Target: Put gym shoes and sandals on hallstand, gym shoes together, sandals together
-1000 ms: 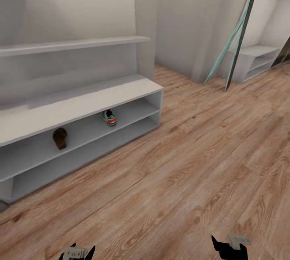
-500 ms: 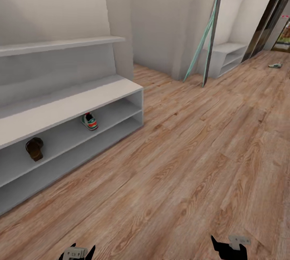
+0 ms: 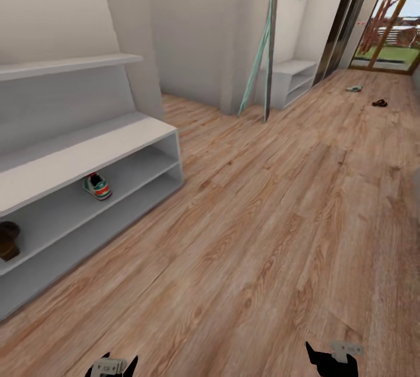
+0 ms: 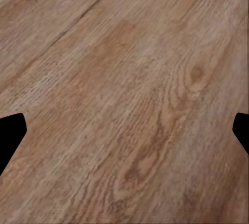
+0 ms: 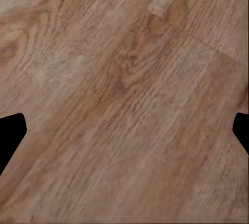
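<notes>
- Wood-plank corridor floor (image 3: 262,219) runs toward a glass door (image 3: 394,21); the hallstand (image 3: 87,149) stands at the left
- One gym shoe (image 3: 97,186) and one sandal (image 3: 8,240) sit apart on its upper open shelf
- Second gym shoe (image 3: 353,88) and second sandal (image 3: 380,103) lie far down the floor near the door
- Left gripper (image 4: 124,130) and right gripper (image 5: 124,130): fingers spread wide, empty, over bare planks

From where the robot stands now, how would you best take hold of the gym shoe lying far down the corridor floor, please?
The gym shoe is too small here to judge its pose. Likely: come from above and close across its narrow width at mid-length, since it lies flat on the open corridor floor.
</notes>
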### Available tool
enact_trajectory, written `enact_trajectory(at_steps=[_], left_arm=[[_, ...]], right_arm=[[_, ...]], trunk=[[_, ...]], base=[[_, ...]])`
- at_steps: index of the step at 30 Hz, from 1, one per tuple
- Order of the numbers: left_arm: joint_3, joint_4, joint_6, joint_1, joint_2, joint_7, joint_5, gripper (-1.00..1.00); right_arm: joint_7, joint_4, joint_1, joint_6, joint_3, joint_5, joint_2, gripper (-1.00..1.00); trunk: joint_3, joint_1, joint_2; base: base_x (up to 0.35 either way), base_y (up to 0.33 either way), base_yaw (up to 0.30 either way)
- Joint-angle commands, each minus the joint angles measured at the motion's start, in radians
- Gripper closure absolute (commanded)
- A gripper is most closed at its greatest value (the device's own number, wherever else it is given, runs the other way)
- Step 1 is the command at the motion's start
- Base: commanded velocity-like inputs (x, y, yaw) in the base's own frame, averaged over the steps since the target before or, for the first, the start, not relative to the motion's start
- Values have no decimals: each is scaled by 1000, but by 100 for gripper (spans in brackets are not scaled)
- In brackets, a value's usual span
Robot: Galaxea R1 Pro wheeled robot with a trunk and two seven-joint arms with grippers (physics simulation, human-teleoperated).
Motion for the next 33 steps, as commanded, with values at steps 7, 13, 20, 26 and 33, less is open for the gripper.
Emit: enact_trajectory(at_steps=[7, 13, 20, 26, 33], left_arm=[[3, 1, 1, 0, -1, -10, 10, -100], [4, 1, 1, 0, 0, -9, 12, -100], [4, 1, 1, 0, -1, -9, 10, -100], [5, 2, 1, 0, -1, 9, 9, -100], [-1, 2, 1, 0, -1, 101, 3, -100]], right_arm=[[9, 2, -1, -3, -8, -1, 0, -100], [9, 2, -1, -3, -8, -1, 1, -100], [10, 2, -1, -3, -8, 0, 1, -100], [11, 2, -1, -4, -7, 1, 1, -100], [12, 2, 1, -8, -7, 2, 3, -100]], trunk=[[-1, 0, 0], [-1, 0, 0], [-1, 0, 0], [2, 0, 0], [8, 0, 0]], base=[[292, 0, -300], [332, 0, -300], [338, 0, -300], [339, 0, -293], [339, 0, -263]])
